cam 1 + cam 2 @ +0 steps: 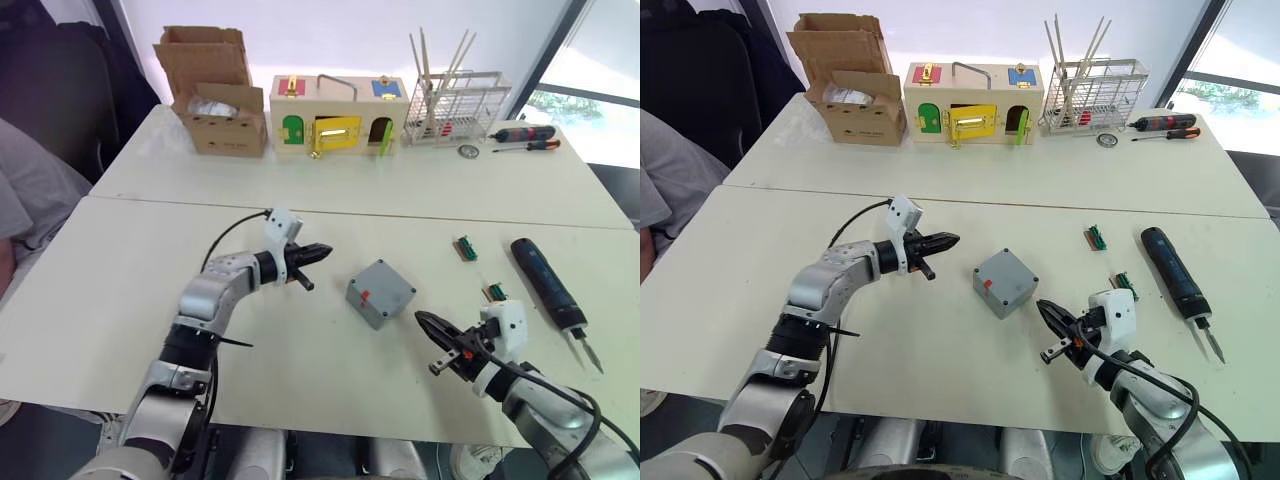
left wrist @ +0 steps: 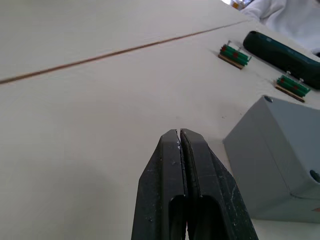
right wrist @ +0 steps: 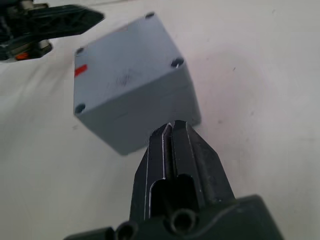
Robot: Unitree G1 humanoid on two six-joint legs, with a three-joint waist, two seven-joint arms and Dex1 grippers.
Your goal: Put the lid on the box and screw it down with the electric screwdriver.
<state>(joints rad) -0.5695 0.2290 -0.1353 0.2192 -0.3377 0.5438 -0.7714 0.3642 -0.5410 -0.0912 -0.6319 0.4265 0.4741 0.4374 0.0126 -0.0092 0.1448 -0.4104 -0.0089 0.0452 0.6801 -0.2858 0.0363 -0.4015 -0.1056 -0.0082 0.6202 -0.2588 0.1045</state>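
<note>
- Box [image 1: 380, 293] sits at the centre of the frame on the white table [image 1: 150, 250], turned cornerwise, with its lid [image 3: 125, 60] already on top; screw holes show at the lid's corners and a small red label is on it.
- Left gripper [image 1: 322, 251] lies left of centre, its forearm rising from the lower left with the elbow bent; the fingers point right toward the box, near it but apart. They are pressed together with nothing between them.
- Right gripper [image 1: 424, 321] lies at the lower right, its arm coming in from the bottom right corner; the fingers point up and left at the box's near corner, just beside it and not touching. They too are pressed together and hold nothing.
- Screwdriver [image 1: 545, 279] lies flat at the right of the frame, well apart from both grippers, its bit toward the lower right.
- Two small green parts [image 1: 465, 248] lie between the box and the screwdriver.
- Along the top of the frame stand a carton [image 1: 215, 95], a wooden box [image 1: 338, 112] with coloured doors, and a wire rack [image 1: 455, 105]; hand screwdrivers [image 1: 525, 138] lie beside the rack.
</note>
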